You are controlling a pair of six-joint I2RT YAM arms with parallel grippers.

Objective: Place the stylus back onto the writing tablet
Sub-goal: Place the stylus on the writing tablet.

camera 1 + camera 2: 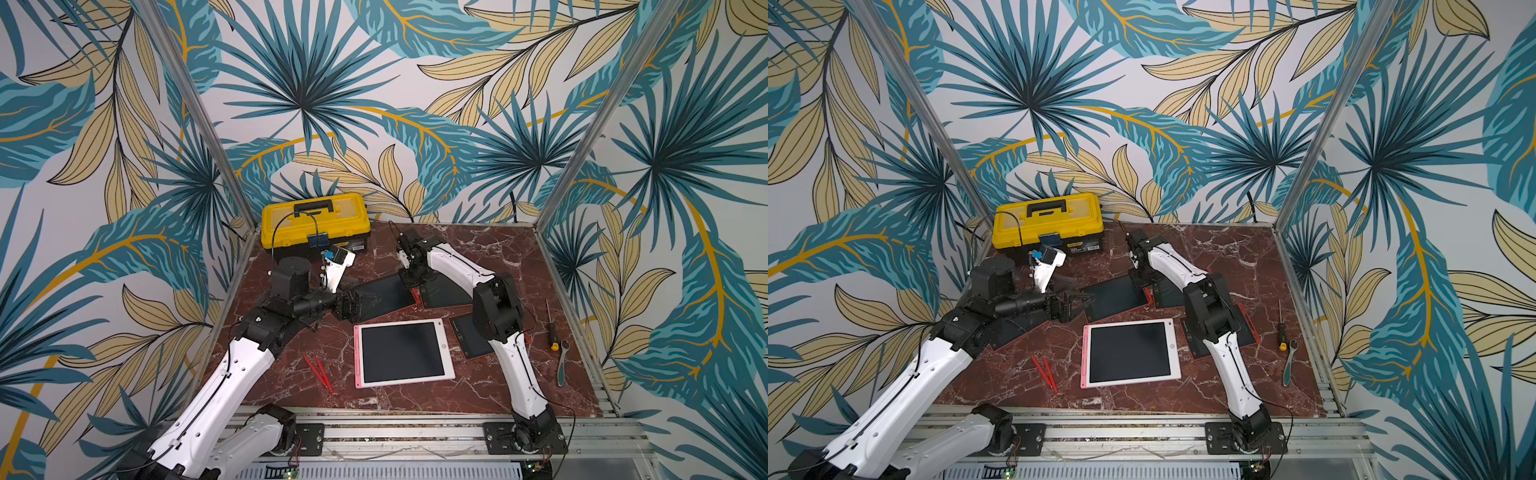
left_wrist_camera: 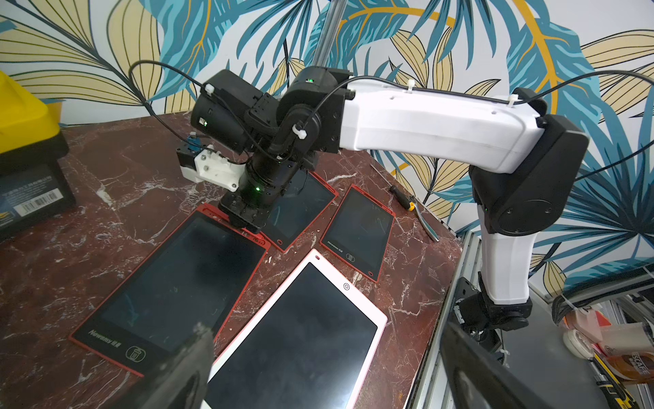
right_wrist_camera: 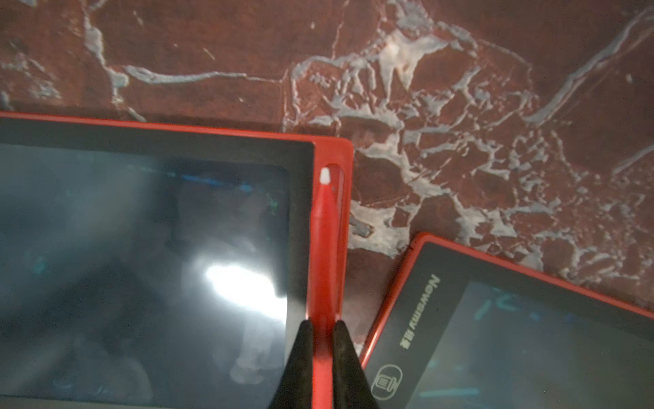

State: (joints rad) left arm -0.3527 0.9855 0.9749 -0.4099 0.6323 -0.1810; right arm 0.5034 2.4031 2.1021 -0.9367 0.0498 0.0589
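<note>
along the grooved side of the red writing tablet (image 3: 141,230), the stylus (image 3: 323,248) is held lengthwise, white tip pointed toward the tablet's corner, rear pinched by the narrowed right jaws. left jaws are spread wide, empty.

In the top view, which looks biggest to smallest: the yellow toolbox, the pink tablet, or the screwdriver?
Toolbox and pink tablet look about alike; the tablet sits nearer, so unsure.
Screwdriver is smallest.
</note>
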